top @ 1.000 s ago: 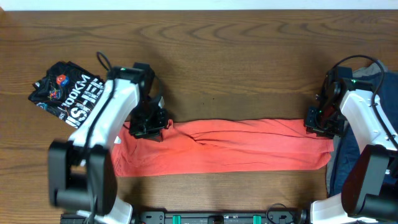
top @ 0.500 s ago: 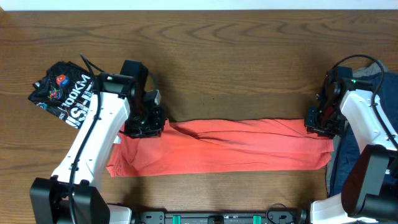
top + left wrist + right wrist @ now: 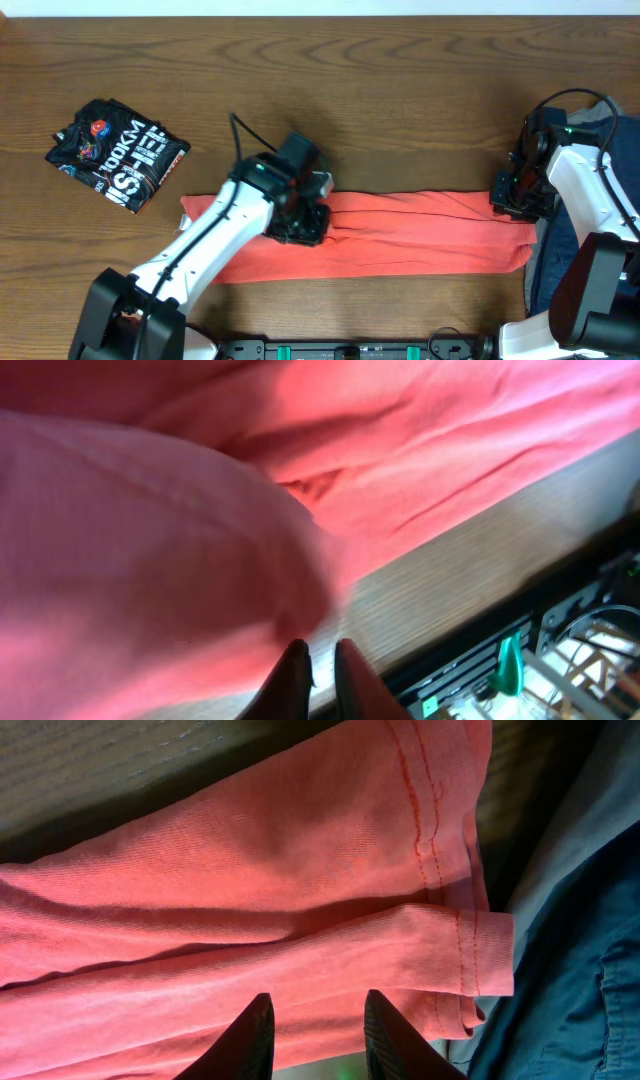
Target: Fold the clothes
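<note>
The coral-red T-shirt (image 3: 420, 235) lies as a long folded band across the front of the table. No lettering shows. My left gripper (image 3: 303, 222) is over the band left of its middle, just opening, with a lifted fold of the shirt free of its fingers. That fold fills the left wrist view (image 3: 150, 540), close above the nearly closed fingertips (image 3: 320, 665). My right gripper (image 3: 518, 198) is open at the band's right end. Its fingers (image 3: 318, 1030) are above the shirt, left of the hemmed edge.
A folded black printed T-shirt (image 3: 115, 152) lies at the far left. A pile of navy and grey clothes (image 3: 598, 125) sits at the right edge, and it also shows in the right wrist view (image 3: 580, 960). The table's front edge and rail (image 3: 520, 650) are near the left gripper.
My left gripper has moved right from the shirt's left end toward its middle, carrying cloth with it. The shirt's left edge has shifted right. The right arm has not moved.
</note>
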Controlling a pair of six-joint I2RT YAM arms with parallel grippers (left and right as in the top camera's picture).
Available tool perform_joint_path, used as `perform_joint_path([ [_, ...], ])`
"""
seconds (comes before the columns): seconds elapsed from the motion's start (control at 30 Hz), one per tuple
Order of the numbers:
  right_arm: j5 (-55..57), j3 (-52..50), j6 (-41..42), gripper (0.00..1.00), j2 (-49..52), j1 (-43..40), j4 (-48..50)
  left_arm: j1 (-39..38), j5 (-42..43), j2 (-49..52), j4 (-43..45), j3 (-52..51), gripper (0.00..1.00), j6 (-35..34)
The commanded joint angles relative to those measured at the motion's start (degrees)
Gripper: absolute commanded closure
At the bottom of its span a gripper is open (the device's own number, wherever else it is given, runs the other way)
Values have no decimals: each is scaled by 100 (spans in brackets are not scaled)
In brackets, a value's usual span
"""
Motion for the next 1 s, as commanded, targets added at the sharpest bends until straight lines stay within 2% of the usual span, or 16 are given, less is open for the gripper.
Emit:
perform_joint_path([
  [0.0, 81, -33, -20, 69, -15, 48, -13, -192, -754, 0, 11, -39, 64, -645],
  [0.03, 83, -33, -20, 67, -15, 48, -13, -214, -859, 0, 11, -37, 51, -680],
  [0.1, 85, -33, -22, 61, -15, 48, -15, -208, -964, 0, 7, -37, 44, -678],
  [0.2, 127, -33, -22, 56, -15, 48, -31, -81, -1294, -4, -94, -17, 43, -678],
  [0.37, 142, -33, -22, 55, -15, 48, -57, 334, -1746, -11, -437, -11, 43, -691],
  [0.57, 396, -33, -20, 54, -15, 44, -157, 809, -2529, 0, -767, -90, 44, -1340],
  [0.77, 553, -42, -87, 31, 0, -271, -105, 1034, -2524, 0, -553, -299, 43, -1386],
  [0.97, 37, -293, -763, 28, 87, -590, 310, 1062, -2522, 0, -590, -310, 43, -1388],
])
